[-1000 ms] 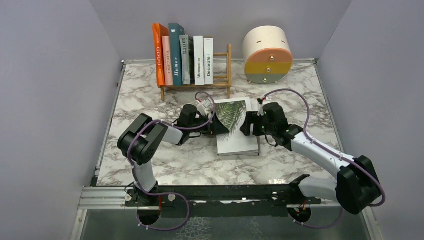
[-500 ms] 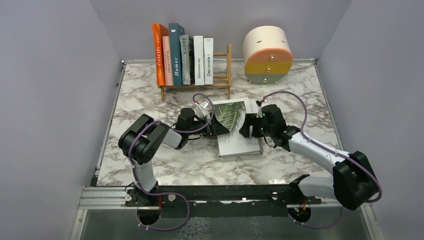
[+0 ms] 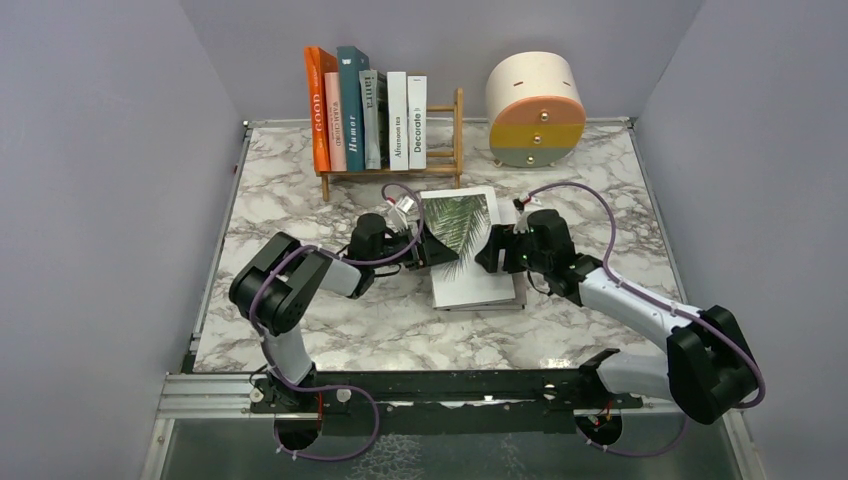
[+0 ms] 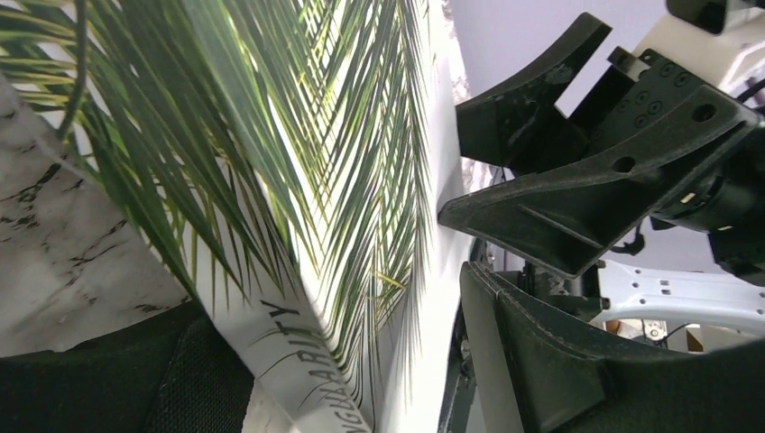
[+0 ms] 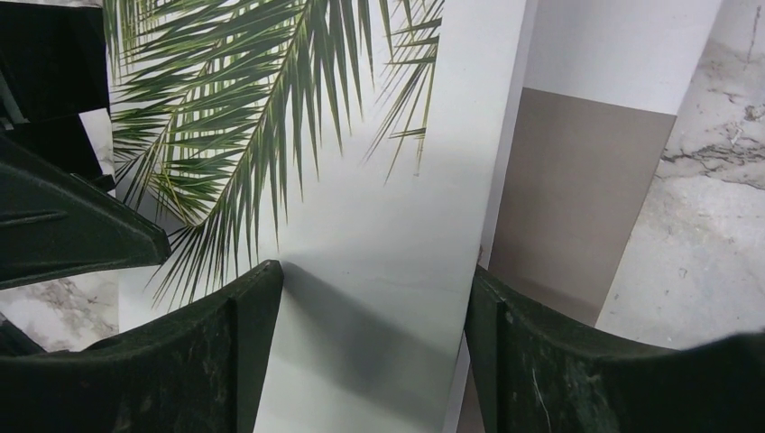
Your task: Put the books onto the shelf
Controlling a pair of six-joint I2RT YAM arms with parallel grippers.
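The palm-leaf book (image 3: 462, 240) lies tilted in the middle of the marble table on top of a second white and grey book (image 3: 518, 290). My left gripper (image 3: 428, 250) is closing on its left, spine side; in the left wrist view the lettered spine (image 4: 298, 361) sits between the fingers of that gripper (image 4: 334, 298). My right gripper (image 3: 493, 252) is open at its right edge, one finger on the cover (image 5: 379, 180) and one under the edge. The wooden shelf (image 3: 458, 130) at the back holds several upright books (image 3: 365, 110).
A round cream, yellow and orange drawer unit (image 3: 535, 110) stands at the back right, beside the shelf. The shelf has an open gap at its right end. The grey lower book (image 5: 577, 180) juts out to the right of the held one. Grey walls close in three sides.
The left gripper has risen a little, and the palm-leaf book has turned slightly. The books on the shelf have not moved.
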